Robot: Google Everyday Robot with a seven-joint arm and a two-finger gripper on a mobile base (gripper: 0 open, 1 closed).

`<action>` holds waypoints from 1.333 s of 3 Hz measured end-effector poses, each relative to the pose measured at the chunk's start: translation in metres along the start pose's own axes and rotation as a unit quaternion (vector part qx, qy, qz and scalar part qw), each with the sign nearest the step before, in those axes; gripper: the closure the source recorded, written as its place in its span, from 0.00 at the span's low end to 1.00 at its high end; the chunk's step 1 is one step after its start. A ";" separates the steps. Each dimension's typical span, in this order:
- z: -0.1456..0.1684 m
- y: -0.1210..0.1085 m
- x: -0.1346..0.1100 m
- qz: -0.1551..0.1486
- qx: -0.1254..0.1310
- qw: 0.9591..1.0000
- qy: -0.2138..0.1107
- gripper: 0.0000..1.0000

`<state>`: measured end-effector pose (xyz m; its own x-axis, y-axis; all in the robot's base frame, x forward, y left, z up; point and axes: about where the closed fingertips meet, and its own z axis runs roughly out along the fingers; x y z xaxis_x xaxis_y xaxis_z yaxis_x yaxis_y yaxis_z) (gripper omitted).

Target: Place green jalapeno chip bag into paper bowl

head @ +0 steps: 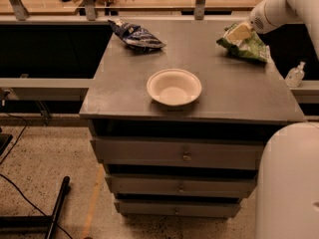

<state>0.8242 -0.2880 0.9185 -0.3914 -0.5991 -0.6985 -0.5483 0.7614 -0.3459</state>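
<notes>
Nearest, the paper bowl (174, 87) sits by the table's (124, 96) front edge, while at the far right corner the hand (239, 32), its grip impossible to tell, rests on the green jalapeno chip bag (250, 50), likely light, crinkly and slippery, and best pinched at an end seam.

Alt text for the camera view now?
The gripper is at the green jalapeno chip bag on the cabinet top, far right; the paper bowl sits empty near the front edge, a dark blue chip bag far left.
</notes>
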 end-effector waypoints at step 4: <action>0.000 0.032 0.011 0.031 -0.074 0.994 0.074 1.00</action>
<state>0.8019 -0.2701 0.8993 -0.5257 -0.5912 -0.6117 -0.6188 0.7591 -0.2018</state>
